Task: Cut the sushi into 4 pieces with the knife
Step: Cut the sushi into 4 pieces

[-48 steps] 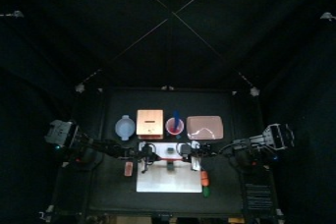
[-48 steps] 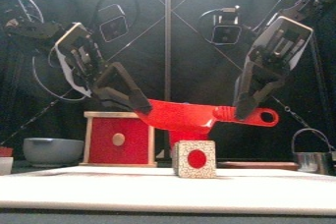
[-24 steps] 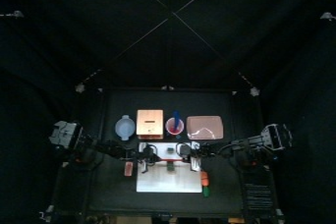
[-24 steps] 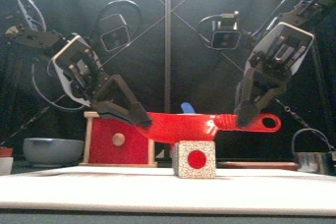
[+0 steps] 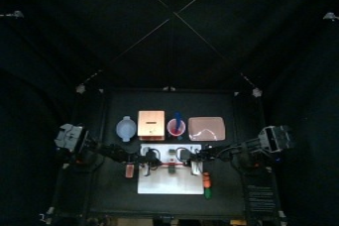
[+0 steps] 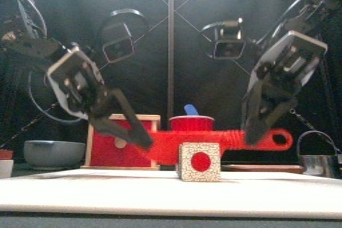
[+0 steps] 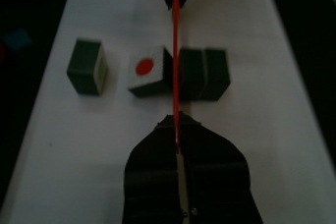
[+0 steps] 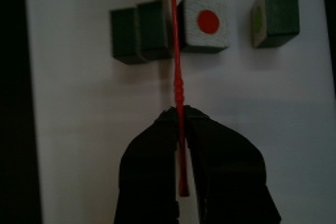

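Knife [image 7: 174, 31] is hanging over sushi [image 7: 203, 71] on white cutting board [image 7: 243, 120], left tool [image 7: 175, 135] and right tool [image 8: 182, 120] each clamping one end; blade seemingly lining up with existing gap, risking toppling tilted piece [image 7: 147, 68], not cutting.

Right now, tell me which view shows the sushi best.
Right wrist view: the sushi lies in four chunks on the board, none hidden. Left wrist: same chunks, the knife overlapping one. Front: only one end face. Top: too small.
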Robot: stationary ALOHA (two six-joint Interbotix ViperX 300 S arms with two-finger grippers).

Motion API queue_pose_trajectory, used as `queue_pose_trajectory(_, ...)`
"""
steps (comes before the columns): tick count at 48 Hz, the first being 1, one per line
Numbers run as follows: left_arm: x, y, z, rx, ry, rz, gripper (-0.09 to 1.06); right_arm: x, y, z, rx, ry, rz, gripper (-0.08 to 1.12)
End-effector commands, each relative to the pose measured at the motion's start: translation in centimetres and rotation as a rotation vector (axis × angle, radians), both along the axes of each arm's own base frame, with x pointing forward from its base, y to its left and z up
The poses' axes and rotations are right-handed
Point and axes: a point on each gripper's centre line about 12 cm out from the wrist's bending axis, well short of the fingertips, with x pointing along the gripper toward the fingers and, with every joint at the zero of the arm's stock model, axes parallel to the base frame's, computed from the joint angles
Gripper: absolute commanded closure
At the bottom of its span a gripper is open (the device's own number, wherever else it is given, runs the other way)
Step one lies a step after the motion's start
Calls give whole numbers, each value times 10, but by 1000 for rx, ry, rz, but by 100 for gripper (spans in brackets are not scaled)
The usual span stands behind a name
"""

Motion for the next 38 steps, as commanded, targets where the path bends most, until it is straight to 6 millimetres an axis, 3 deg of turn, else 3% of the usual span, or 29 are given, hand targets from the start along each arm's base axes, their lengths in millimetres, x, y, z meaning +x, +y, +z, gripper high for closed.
queue_pose_trajectory(1,4,2,4,-13,-15,22,83,6,3,10,10,-34,0,100)
queue_pose_trajectory(19,-1,4,-34,-23,101,65,83,6,3,-27,2,70,-8,100)
queue_pose_trajectory(38,1,14,-34,-19,99,88,83,7,-4,-26,-4,65,-18,100)
